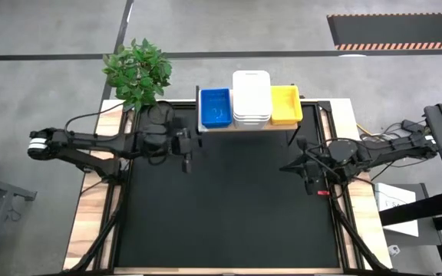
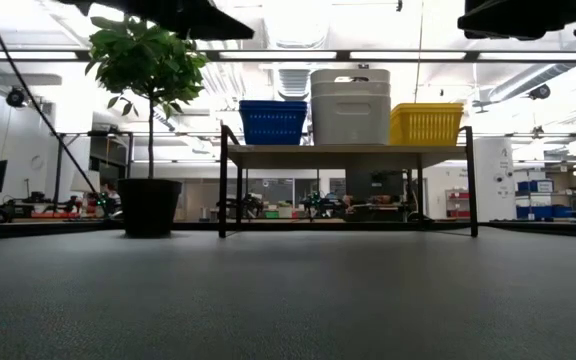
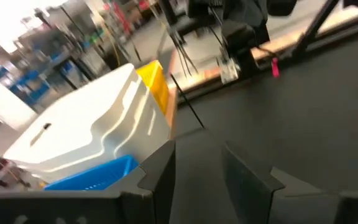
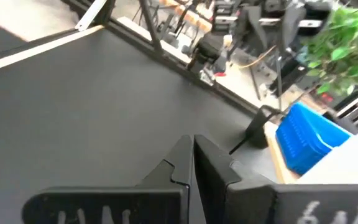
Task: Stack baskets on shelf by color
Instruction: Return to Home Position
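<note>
The blue perforated plastic baskets, the white baskets and the yellow baskets sit sorted on the light wood-topped shelf; I should pull my left gripper, fingers slightly apart, and my right gripper, closed and empty, slowly home; brushing no stack.

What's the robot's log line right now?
wood-topped shelf: rectangular blue plastic baskets, white baskets, yellow baskets | left tool: open, over black mat | right tool: shut, over mat
</note>
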`<state>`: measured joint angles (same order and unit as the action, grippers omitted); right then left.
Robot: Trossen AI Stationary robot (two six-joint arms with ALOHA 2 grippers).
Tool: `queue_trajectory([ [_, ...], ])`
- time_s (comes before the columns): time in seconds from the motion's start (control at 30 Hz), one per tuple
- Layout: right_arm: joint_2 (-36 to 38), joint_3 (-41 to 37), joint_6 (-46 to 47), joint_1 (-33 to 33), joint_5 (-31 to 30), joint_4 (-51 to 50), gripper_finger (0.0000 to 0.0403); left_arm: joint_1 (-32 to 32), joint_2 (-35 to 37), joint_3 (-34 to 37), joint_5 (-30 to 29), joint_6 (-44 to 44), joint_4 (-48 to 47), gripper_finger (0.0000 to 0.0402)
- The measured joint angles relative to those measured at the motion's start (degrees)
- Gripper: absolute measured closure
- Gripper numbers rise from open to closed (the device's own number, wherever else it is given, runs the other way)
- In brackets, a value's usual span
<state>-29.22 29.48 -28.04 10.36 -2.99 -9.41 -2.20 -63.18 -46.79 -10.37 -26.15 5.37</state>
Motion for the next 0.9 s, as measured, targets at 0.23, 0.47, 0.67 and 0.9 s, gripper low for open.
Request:
queue_trajectory([
  [0.23,6.8,-2.7,-0.1,-0.7,0.0,0.1,0.0394,-0.1,8.6,10.2,0.0,-1.5,9.4,0.0288],
  [0.47,12.8,-4.1,0.4,-0.7,0.0,-2.6,0.0394,-0.1,17.1,15.9,-0.1,-0.4,10.8,0.0288],
  [0.67,18.4,-6.0,-0.2,-0.6,-0.1,-2.5,0.0394,-0.1,22.1,19.4,-0.1,1.3,11.4,0.0288],
  [0.9,25.3,-8.2,-1.4,-0.7,-0.1,-3.5,0.0394,-0.1,26.8,23.9,-0.1,2.0,12.0,0.0288],
])
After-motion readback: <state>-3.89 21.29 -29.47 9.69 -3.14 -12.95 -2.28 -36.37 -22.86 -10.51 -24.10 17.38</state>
